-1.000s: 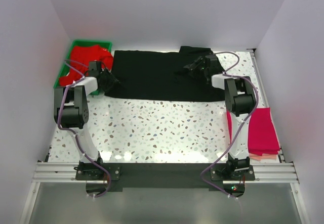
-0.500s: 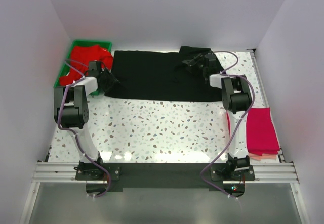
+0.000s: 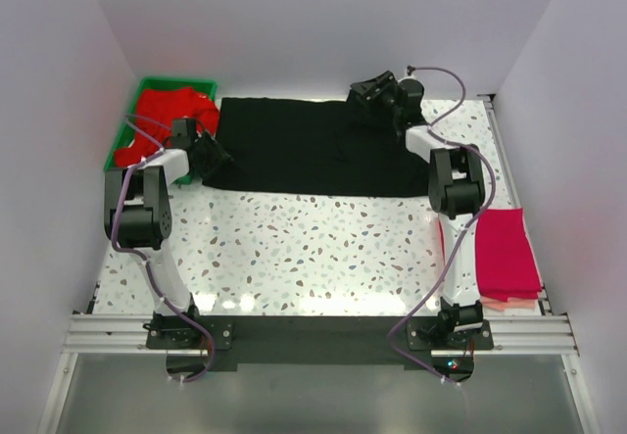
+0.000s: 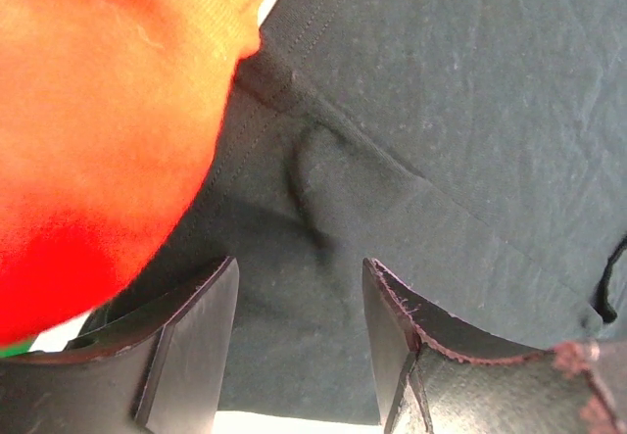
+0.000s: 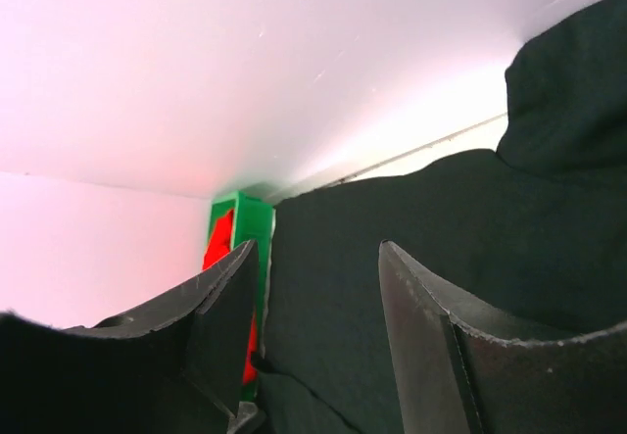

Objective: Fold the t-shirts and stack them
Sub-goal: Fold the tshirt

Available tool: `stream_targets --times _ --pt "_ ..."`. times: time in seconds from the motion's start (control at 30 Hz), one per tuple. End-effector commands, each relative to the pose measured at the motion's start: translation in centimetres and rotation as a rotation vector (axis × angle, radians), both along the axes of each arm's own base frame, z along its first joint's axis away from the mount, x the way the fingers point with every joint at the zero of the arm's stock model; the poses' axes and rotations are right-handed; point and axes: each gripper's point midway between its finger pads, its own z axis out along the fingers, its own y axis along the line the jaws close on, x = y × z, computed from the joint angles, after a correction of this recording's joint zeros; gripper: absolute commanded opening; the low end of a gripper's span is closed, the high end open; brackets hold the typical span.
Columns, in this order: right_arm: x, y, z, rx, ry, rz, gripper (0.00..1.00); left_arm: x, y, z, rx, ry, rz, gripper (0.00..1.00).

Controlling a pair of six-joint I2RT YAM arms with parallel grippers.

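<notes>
Surface [image 3: 313, 258] carries the black t-shirt [image 3: 294, 150], spread flat along the far side. Green tray [image 3: 176, 82], far left, holds crumpled red t-shirts [image 3: 162, 111], partly hidden by the left arm. Folded magenta t-shirt [image 3: 507, 253] lies at the right edge. Left gripper [image 4: 301, 267], jaws apart, is over the black t-shirt's left edge. Right gripper [image 5: 318, 248], jaws apart and empty, is raised above its far right corner.

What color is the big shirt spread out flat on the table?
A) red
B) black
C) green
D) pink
B: the black shirt lies spread out flat at the back, while the red shirts are bunched in the green tray and the pink shirt is folded on the right.
</notes>
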Motion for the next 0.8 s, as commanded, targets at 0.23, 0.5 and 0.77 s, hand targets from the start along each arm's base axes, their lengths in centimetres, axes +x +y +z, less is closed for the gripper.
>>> stream_targets --times 0.23,0.5,0.77 --pt "-8.2 -4.4 3.2 -0.284 0.164 -0.048 0.55 -2.7 0.8 4.9 0.042 -0.103 0.068 0.55" --pt "-20.3 -9.2 -2.6 -0.496 0.407 -0.096 0.53 -7.1 2.9 4.7 0.101 -0.094 0.228 0.49" --pt "-27.4 -12.7 -7.3 -0.544 0.562 -0.123 0.53 -7.6 3.1 2.6 0.099 -0.093 0.263 0.52"
